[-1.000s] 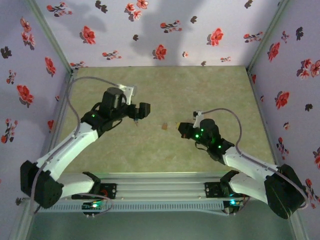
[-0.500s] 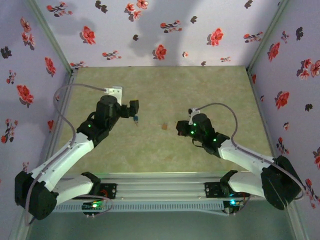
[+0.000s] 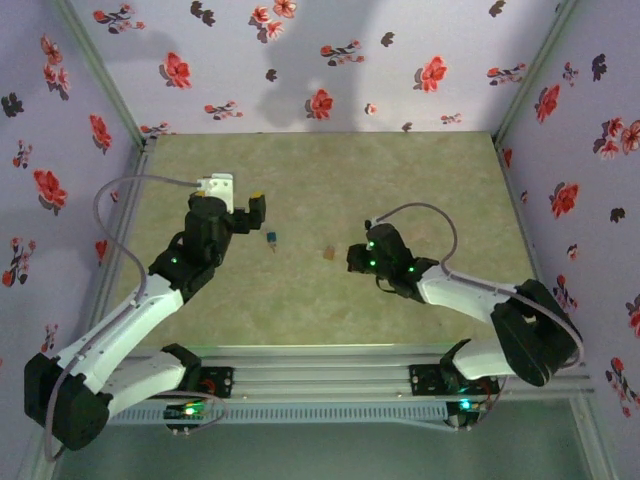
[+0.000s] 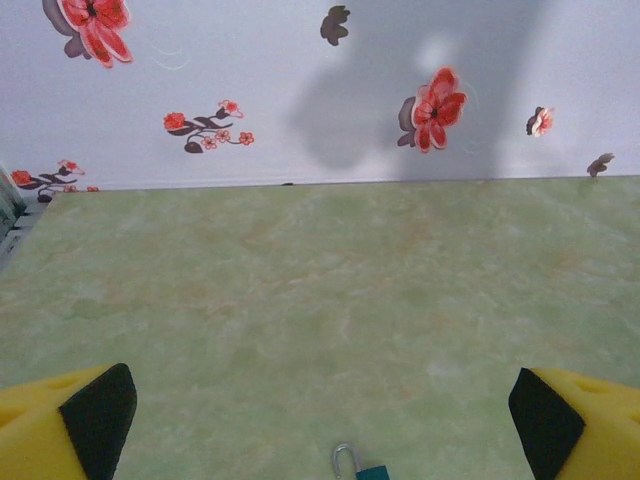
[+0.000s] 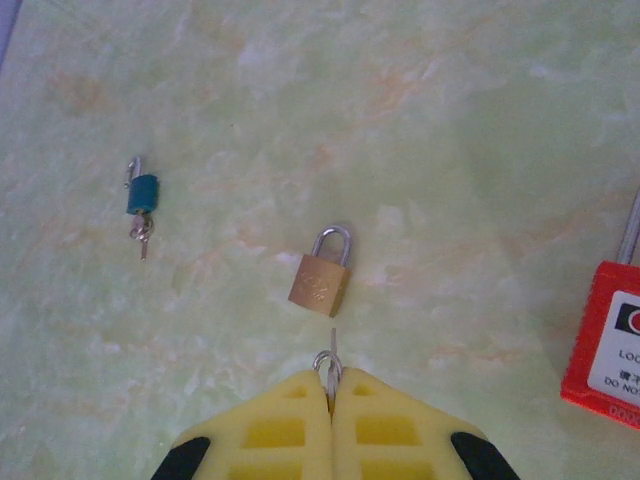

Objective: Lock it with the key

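A small brass padlock (image 5: pixel 321 276) lies flat on the green table (image 5: pixel 480 120), its shackle pointing away from my right gripper (image 5: pixel 331 385). That gripper is shut on a small silver key (image 5: pixel 332 362) with a ring. The key blade points at the padlock's base, a short gap apart. In the top view the brass padlock (image 3: pixel 328 253) lies just left of the right gripper (image 3: pixel 354 258). My left gripper (image 3: pixel 255 210) stands open and empty beyond a teal padlock (image 3: pixel 271 239). In the left wrist view the left gripper (image 4: pixel 320 420) spans the bottom edge.
The teal padlock (image 5: pixel 141 193) has keys hanging from it and lies left of the brass one; its shackle (image 4: pixel 343 460) peeks in at the bottom of the left wrist view. A red safety padlock (image 5: pixel 610 340) lies at the right. Flowered walls (image 3: pixel 320 60) enclose the table.
The left arm has drawn back to the left, off the teal padlock. The right gripper has moved down with the key, closer to the brass padlock.
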`<state>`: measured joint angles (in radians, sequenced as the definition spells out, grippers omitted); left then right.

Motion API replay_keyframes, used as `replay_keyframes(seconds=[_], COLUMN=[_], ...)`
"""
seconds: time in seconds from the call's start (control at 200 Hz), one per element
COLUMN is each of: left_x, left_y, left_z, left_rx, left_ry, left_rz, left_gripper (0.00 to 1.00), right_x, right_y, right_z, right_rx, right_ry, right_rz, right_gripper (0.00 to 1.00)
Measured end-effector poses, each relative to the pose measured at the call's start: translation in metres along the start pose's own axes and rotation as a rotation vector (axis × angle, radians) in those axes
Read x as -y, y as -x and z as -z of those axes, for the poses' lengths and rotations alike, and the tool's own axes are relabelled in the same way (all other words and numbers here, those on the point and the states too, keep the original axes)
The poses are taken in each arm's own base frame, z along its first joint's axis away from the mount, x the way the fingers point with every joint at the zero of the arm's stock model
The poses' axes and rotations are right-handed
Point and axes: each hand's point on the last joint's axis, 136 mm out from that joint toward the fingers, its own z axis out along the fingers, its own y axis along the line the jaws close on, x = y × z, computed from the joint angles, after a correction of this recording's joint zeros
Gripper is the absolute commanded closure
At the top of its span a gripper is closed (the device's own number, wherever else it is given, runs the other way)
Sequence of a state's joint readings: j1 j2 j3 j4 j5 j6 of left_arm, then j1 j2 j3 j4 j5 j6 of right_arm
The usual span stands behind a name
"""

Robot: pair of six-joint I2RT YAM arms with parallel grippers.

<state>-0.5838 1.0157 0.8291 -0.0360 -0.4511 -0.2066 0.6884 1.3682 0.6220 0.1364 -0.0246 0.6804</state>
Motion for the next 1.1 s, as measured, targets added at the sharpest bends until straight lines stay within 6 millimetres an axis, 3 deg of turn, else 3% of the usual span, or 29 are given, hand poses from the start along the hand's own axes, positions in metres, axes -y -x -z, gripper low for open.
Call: replay_keyframes(seconds=[0.28, 0.515, 1.1], left_x=[0.000, 0.000, 0.000], left_y=[0.002, 0.002, 0.002], left_z=[0.000, 0.000, 0.000], left_rx=[0.007, 0.007, 0.007], left_ry=[0.001, 0.001, 0.001], left_rz=[0.003, 0.003, 0.003], left_gripper=[0.00, 0.00, 0.00], right_x=[-0.002, 0.005, 0.008], right_y=[-0.001, -0.009, -0.007], right_z=[-0.028, -0.042, -0.067], right_rx=[-0.038, -0.066, -0.077], right_ry=[-0.025, -0.051, -0.083], right_rz=[0.000, -0.007, -0.029], right_gripper=[1.00, 1.00, 1.00])
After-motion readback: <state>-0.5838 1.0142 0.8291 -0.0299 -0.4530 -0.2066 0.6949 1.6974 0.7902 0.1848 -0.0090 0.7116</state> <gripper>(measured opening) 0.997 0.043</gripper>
